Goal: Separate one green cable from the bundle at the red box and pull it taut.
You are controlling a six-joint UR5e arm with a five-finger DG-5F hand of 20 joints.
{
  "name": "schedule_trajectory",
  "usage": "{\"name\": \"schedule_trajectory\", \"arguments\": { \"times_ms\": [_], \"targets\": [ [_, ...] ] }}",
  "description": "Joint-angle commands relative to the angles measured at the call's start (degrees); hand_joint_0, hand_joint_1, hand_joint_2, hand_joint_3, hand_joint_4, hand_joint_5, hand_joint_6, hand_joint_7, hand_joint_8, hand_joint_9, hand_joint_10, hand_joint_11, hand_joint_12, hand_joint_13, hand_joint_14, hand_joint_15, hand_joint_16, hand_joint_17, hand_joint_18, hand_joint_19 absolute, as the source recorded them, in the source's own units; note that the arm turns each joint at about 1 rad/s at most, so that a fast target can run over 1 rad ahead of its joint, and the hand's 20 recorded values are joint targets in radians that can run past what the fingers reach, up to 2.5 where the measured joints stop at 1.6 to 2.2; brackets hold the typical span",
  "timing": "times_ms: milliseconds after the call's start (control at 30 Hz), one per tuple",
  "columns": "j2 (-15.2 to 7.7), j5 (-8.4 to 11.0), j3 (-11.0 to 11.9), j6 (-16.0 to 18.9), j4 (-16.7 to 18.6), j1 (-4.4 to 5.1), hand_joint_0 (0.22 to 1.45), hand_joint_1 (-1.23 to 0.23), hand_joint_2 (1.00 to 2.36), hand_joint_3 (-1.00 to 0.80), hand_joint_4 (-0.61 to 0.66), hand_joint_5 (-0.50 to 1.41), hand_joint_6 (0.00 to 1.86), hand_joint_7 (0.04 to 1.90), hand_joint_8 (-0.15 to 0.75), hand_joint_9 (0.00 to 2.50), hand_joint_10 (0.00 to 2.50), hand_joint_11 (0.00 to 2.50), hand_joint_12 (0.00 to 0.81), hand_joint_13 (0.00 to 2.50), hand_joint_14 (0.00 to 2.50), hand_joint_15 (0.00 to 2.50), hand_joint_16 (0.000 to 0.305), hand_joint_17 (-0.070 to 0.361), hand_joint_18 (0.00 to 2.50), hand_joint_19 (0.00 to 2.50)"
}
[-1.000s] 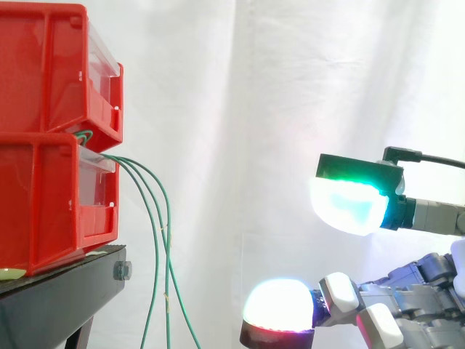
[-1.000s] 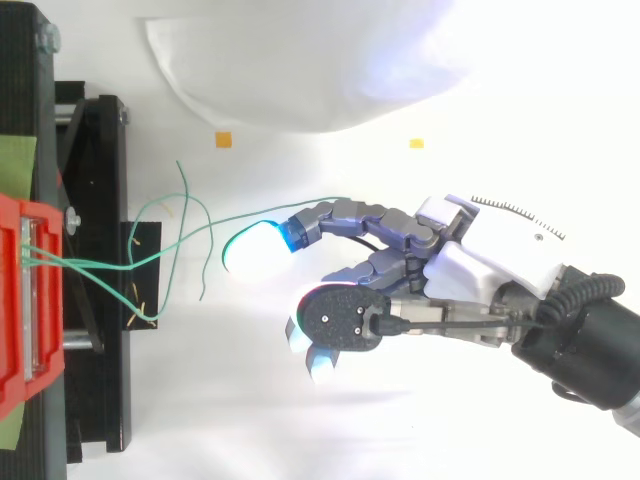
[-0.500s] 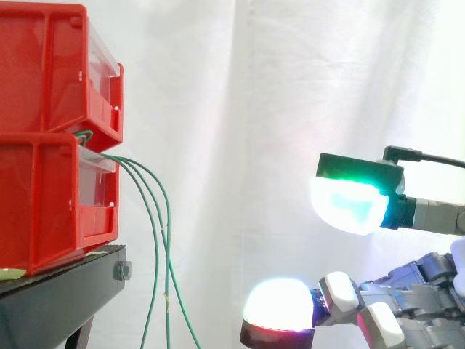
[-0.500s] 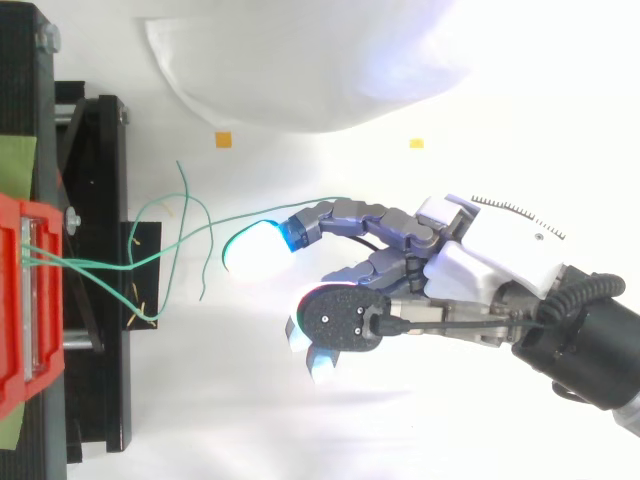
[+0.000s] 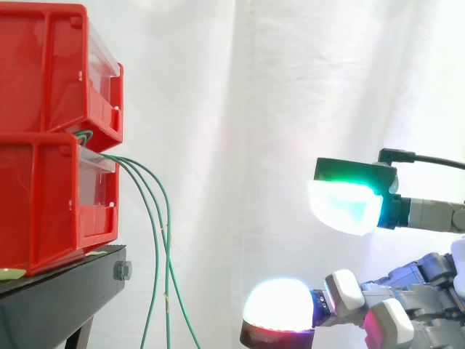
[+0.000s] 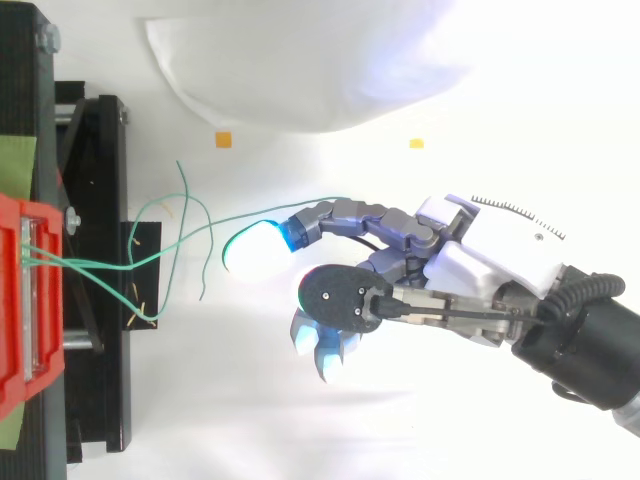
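While fingers (image 5: 345, 207) spread open, green cables (image 5: 168, 233) hang clear.

White curtain (image 5: 290, 109) across the far side, hung in soft vertical folds, lit bright and even. Black stand (image 5: 58, 302) at lower left, with a bolt (image 5: 122, 270) in its right end. From above: white floor (image 6: 250, 400), curtain hem along the top, two small orange markers (image 6: 223, 140) well apart just below that hem.

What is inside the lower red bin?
Green cables come out over the lower red bin's front edge and hang down; its red wall hides the rest inside.
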Motion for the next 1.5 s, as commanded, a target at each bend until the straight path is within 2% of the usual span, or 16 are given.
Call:
{"name": "schedule_trajectory", "arguments": {
  "times_ms": [0, 200, 367, 533, 700, 833, 1133, 1333, 1467],
  "targets": [
    [0.0, 0.0, 0.0, 0.0, 0.0, 0.01, 0.55, -0.71, 1.0, -0.44, 0.19, -0.15, 0.5, 0.68, 0.242, 1.07, 0.02, 0.83, 0.3, 1.14, 0.01, 0.94, 0.028, 0.063, 0.77, 1.21],
    [0.0, 0.0, 0.0, 0.0, 0.0, 0.01, 0.54, -0.75, 1.0, -0.5, 0.19, -0.15, 0.5, 0.69, 0.245, 1.09, 0.02, 0.86, 0.302, 1.14, 0.01, 0.95, 0.027, 0.061, 0.8, 1.23],
    [-0.1, 0.0, 0.0, 0.1, 0.0, 0.01, 0.5, -0.68, 1.0, -0.5, 0.2, -0.15, 0.5, 0.68, 0.251, 1.1, 0.02, 0.86, 0.311, 1.14, 0.01, 0.96, 0.031, 0.069, 0.81, 1.22],
    [-0.1, -0.08, 0.0, 0.0, 0.0, 0.01, 0.54, -0.74, 1.0, -0.49, 0.18, -0.15, 0.5, 0.68, 0.243, 1.1, 0.02, 0.87, 0.292, 1.13, 0.01, 0.95, 0.028, 0.063, 0.8, 1.24],
    [0.0, 0.0, 0.0, 0.0, 0.0, 0.01, 0.53, -0.65, 1.0, -0.5, 0.17, -0.17, 0.5, 0.67, 0.241, 1.1, 0.02, 0.86, 0.295, 1.13, 0.01, 0.95, 0.029, 0.065, 0.8, 1.24],
    [0.0, 0.0, 0.0, 0.0, 0.0, 0.01, 0.54, -0.72, 1.0, -0.5, 0.17, -0.17, 0.5, 0.68, 0.233, 1.1, 0.02, 0.86, 0.286, 1.12, 0.01, 0.95, 0.027, 0.062, 0.79, 1.24],
    [0.0, 0.0, 0.0, 0.0, 0.0, 0.01, 0.55, -0.63, 1.0, -0.47, 0.17, -0.16, 0.5, 0.68, 0.229, 1.1, 0.02, 0.84, 0.287, 1.11, 0.01, 0.95, 0.027, 0.062, 0.79, 1.25],
    [0.0, 0.0, 0.0, 0.0, 0.0, 0.01, 0.55, -0.7, 1.0, -0.5, 0.17, -0.16, 0.5, 0.68, 0.229, 1.1, 0.02, 0.84, 0.289, 1.12, 0.01, 0.94, 0.028, 0.062, 0.79, 1.23],
    [0.0, 0.0, 0.0, 0.0, 0.0, 0.01, 0.56, -0.65, 1.0, -0.49, 0.16, -0.16, 0.5, 0.68, 0.225, 1.11, 0.02, 0.83, 0.28, 1.12, 0.01, 0.94, 0.027, 0.06, 0.79, 1.24]
  ]
}}
